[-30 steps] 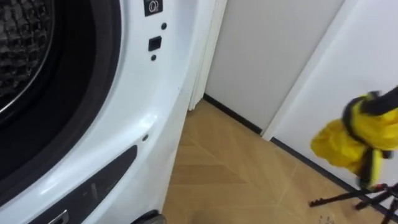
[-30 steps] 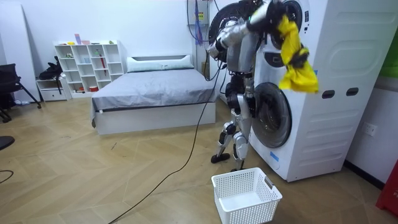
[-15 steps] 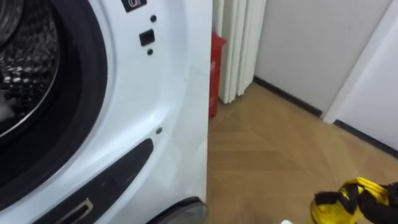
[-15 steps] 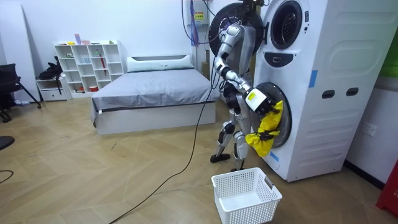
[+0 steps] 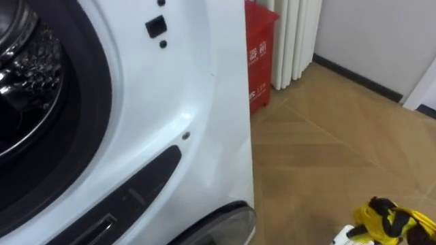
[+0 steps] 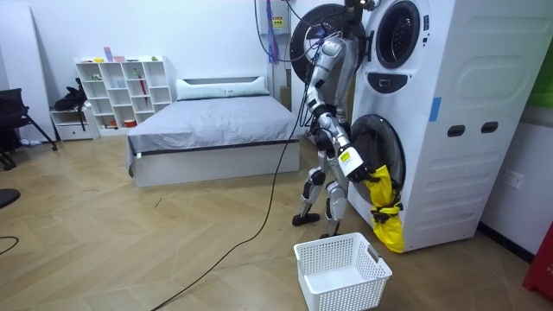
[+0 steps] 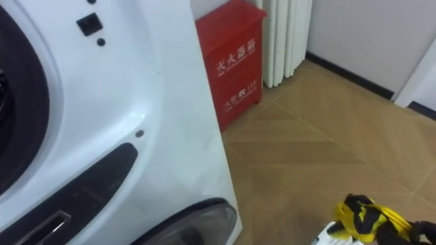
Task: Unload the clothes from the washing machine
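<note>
Since the yellow garment (image 6: 385,216) is already out of the drum (image 5: 27,82) and dangling from the robot's right hand (image 6: 365,173), which is clenched on its top end, I'd call the picking part basically done. It hangs low against the washing machine (image 6: 449,130) front, just off the far corner of the white laundry basket (image 6: 341,275), not over it yet. Dropping it in looks like what's left.

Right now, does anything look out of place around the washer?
Nothing stands out: the yellow garment hangs from the right hand beside the lower door, and the white basket sits upright on the floor close by.
</note>
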Robot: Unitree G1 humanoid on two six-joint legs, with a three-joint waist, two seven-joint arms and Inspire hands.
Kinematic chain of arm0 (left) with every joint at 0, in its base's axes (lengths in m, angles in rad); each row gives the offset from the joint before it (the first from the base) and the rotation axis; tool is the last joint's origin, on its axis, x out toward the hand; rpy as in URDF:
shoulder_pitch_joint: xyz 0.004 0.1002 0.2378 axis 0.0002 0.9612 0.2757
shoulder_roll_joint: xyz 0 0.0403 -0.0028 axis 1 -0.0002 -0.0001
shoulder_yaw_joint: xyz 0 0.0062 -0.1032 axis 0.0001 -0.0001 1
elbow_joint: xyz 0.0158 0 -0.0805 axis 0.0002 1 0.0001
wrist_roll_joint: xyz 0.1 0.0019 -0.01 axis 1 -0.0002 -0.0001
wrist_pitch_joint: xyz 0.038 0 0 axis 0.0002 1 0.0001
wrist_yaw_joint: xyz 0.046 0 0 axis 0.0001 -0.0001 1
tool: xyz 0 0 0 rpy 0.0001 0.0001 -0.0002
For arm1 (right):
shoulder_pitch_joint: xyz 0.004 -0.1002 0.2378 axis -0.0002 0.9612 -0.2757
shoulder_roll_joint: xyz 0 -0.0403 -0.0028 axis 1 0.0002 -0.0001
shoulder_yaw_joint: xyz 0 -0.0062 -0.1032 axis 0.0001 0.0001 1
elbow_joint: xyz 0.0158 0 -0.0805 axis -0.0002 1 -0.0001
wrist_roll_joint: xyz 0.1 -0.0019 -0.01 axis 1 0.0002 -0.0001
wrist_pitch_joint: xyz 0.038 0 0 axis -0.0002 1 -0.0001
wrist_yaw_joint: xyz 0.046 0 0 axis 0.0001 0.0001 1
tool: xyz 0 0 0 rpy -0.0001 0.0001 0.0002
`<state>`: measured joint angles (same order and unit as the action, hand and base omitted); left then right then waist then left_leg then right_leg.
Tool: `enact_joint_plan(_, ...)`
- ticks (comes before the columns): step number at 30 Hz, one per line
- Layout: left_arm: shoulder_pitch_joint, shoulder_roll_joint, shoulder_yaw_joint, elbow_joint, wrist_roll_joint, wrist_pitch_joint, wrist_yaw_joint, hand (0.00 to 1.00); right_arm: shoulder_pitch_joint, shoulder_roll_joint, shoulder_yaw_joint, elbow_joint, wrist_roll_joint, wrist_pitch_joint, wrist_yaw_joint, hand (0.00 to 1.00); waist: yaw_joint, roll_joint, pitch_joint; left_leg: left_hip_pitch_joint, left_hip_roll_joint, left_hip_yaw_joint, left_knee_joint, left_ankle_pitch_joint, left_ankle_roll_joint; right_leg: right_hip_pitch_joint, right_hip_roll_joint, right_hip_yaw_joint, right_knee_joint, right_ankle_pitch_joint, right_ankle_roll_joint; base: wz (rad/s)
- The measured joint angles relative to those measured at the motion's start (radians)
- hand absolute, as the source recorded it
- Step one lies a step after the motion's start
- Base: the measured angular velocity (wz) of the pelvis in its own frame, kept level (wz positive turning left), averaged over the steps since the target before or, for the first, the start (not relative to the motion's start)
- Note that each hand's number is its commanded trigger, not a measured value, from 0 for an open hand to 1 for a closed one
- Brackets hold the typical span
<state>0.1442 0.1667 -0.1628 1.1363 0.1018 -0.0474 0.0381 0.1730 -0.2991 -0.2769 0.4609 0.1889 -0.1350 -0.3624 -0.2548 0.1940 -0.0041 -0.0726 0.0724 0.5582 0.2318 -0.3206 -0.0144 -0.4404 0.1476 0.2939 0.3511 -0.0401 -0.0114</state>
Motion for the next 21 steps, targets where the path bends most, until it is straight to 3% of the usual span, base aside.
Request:
enact_joint_plan(9,-0.013,0.001,-0.001,0.0,-0.013,-0.004,0.001,0.0,-0.002,0.009,0.023,0.064,0.002,-0.008,-0.005,1.0,-0.001,0.0,0.0039,-0.041,-0.032,-0.02,-0.008,0.012,0.016,-0.068,-0.014,0.007,0.052,-0.024,0.007,0.02)
enact_joint_plan(14,-0.034,0.001,-0.006,-0.008,-0.033,-0.004,0.008,0.0,0.002,0.011,0.023,0.065,0.004,-0.028,-0.003,1.0,-0.005,-0.015,0.0149,-0.06,-0.053,-0.025,-0.007,0.021,0.026,-0.101,-0.029,0.01,0.085,-0.045,0.016,0.07)
enact_joint_plan(15,-0.036,0.001,-0.007,-0.008,-0.033,-0.004,0.01,0.0,0.003,0.013,0.023,0.066,0.003,-0.028,-0.001,0.9,-0.006,-0.016,0.0155,-0.06,-0.053,-0.026,-0.007,0.022,0.027,-0.102,-0.03,0.011,0.085,-0.045,0.016,0.0)
enact_joint_plan(16,-0.037,0.001,-0.007,-0.008,-0.033,-0.004,0.01,0.0,0.002,0.014,0.023,0.069,0.003,-0.029,0.002,0.15,-0.007,-0.017,0.016,-0.06,-0.053,-0.027,-0.008,0.022,0.027,-0.101,-0.03,0.01,0.085,-0.045,0.016,0.04)
enact_joint_plan(17,-0.038,0.001,-0.007,-0.008,-0.033,-0.004,0.011,0.0,0.001,0.014,0.023,0.076,0.002,-0.031,0.005,0.0,-0.009,-0.017,0.0164,-0.061,-0.053,-0.029,-0.01,0.022,0.026,-0.101,-0.03,0.009,0.086,-0.046,0.016,0.06)
enact_joint_plan(21,-0.043,0.001,-0.007,-0.008,-0.033,-0.004,0.012,0.0,0.002,0.014,0.023,0.088,0.003,-0.031,0.006,0.0,-0.015,-0.017,0.0161,-0.071,-0.054,-0.038,-0.013,0.021,0.026,-0.11,-0.034,0.002,0.101,-0.047,0.015,0.07)
